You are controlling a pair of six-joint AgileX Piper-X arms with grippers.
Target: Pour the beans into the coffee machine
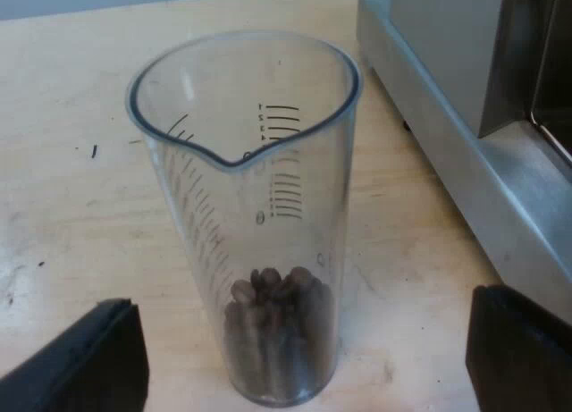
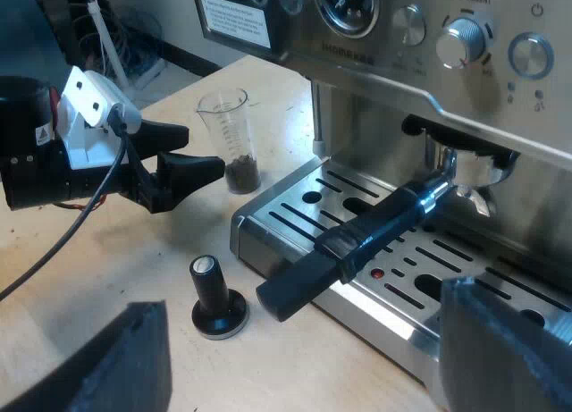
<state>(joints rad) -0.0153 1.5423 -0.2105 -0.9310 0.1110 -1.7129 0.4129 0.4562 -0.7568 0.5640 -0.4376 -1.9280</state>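
between the parted fingers of left gripper (image 1: 299,340) a measuring glass (image 1: 246,162) stands on the pale wooden table (image 1: 63,189); right gripper (image 2: 299,340) gapes wide too.

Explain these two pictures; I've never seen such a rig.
Two robot arms, each pictured from its own wrist. From the left wrist: the left gripper, black fingers open, flanks a clear plastic measuring glass standing on the pale wooden table, coffee beans at its bottom. From the right wrist: the open right gripper faces a steel espresso machine, a metal holder with a dark handle locked into its front, and a black-knobbed tamper on the table. Nothing is held.
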